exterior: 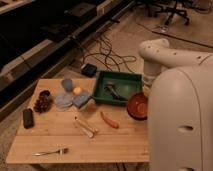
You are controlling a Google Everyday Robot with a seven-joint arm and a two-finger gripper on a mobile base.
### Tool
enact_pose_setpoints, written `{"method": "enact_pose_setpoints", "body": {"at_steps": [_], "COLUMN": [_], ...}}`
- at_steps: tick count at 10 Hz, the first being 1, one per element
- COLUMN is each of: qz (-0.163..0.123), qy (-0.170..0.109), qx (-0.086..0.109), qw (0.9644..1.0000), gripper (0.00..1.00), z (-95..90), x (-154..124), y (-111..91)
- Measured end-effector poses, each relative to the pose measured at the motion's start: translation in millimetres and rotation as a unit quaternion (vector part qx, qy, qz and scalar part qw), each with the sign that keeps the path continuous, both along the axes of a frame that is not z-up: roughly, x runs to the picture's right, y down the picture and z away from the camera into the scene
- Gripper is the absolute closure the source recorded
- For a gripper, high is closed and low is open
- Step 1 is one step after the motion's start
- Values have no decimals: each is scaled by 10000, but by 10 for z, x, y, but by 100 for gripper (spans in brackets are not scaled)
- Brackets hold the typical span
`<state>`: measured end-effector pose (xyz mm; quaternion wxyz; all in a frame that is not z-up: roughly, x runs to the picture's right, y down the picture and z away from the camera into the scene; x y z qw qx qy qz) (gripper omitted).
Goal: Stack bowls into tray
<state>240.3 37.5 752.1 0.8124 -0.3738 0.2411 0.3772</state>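
The red-orange bowl (pixel 136 106) hovers or rests at the table's right edge, just right of the dark green tray's (pixel 131 80) near right corner; the arm hides its right side. Dark utensil-like objects (pixel 114 91) lie inside the tray. My gripper (pixel 145 92) is at the bowl's far right rim, mostly hidden behind my big white arm (pixel 180 110), which fills the right of the view.
On the wooden table (pixel 75 142): a red sausage-like item (pixel 110 120), wooden utensils (pixel 85 126), a fork (pixel 50 151), a black block (pixel 28 118), grapes (pixel 43 103), blue items (pixel 75 97) and an orange ball (pixel 77 90). A small black box (pixel 89 70) and cables lie on the floor behind.
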Motion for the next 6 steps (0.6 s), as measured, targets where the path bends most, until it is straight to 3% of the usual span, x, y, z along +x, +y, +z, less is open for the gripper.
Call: {"method": "enact_pose_setpoints", "body": {"at_steps": [6], "qz": [504], "qy": [-128], "qx": [114], "qw": [9986], "gripper": [100], "z": [80], "x": [15], "y": [-240]}}
